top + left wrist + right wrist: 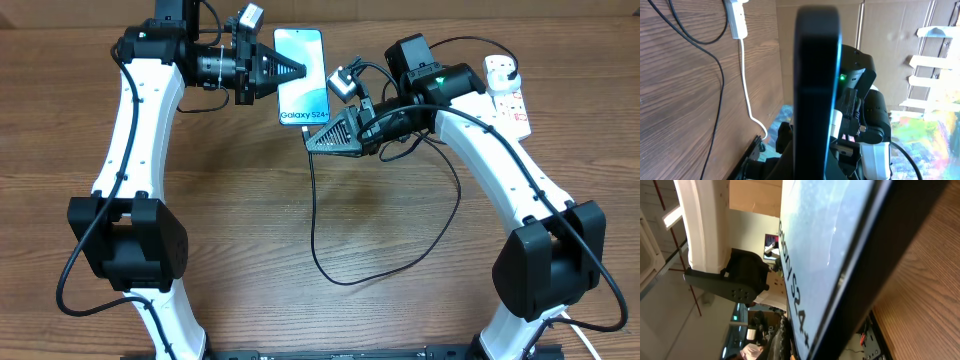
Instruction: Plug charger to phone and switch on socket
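Gripping the phone (310, 95) in our left gripper (300, 70), we hold the charger (312, 210) clamped in our right gripper (314, 140) at its port; seating is unclear, and the socket (508, 88) is seemingly not yet switched.

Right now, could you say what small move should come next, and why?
Probably ease the right gripper toward the bottom edge of the phone to seat the charger: the left gripper holds the phone, and the charger's cable trails from the right gripper at that edge.

Both arms bend inward, left pincer (292, 70) and right pincer (318, 138) closed, tips pointing toward each other.
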Action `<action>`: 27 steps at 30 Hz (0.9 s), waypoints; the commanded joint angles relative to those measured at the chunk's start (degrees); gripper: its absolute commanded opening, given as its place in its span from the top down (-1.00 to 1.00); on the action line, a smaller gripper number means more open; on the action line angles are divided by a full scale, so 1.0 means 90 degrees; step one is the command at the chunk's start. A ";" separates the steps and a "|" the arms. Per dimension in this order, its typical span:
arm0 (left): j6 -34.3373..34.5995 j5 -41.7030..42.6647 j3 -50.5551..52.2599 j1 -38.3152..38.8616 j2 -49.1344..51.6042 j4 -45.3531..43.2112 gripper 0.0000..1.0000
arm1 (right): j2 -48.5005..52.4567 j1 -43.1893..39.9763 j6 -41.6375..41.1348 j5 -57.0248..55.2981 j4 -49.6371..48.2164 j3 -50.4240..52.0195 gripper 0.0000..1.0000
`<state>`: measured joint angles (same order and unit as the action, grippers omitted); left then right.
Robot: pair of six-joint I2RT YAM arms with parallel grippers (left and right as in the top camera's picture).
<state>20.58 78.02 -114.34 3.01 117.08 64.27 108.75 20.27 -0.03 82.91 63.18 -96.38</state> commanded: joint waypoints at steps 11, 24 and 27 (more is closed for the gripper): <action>-0.0287 0.0391 -0.0015 0.0012 -0.0007 -0.0002 0.92 | -0.0056 -0.0010 -0.0357 0.0002 -0.0323 -0.0085 0.93; -0.0287 0.0457 -0.0015 0.0012 -0.0007 -0.0002 0.92 | -0.0056 -0.0090 -0.0432 -0.0260 -0.0323 -0.0085 0.93; -0.0284 0.0457 -0.0015 0.0012 -0.0007 -0.0002 0.92 | -0.0056 -0.0189 -0.0503 -0.0257 -0.0323 -0.0085 0.93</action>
<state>19.11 78.02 -114.34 2.96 117.10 64.20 108.75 20.08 -3.53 81.58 60.69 -96.38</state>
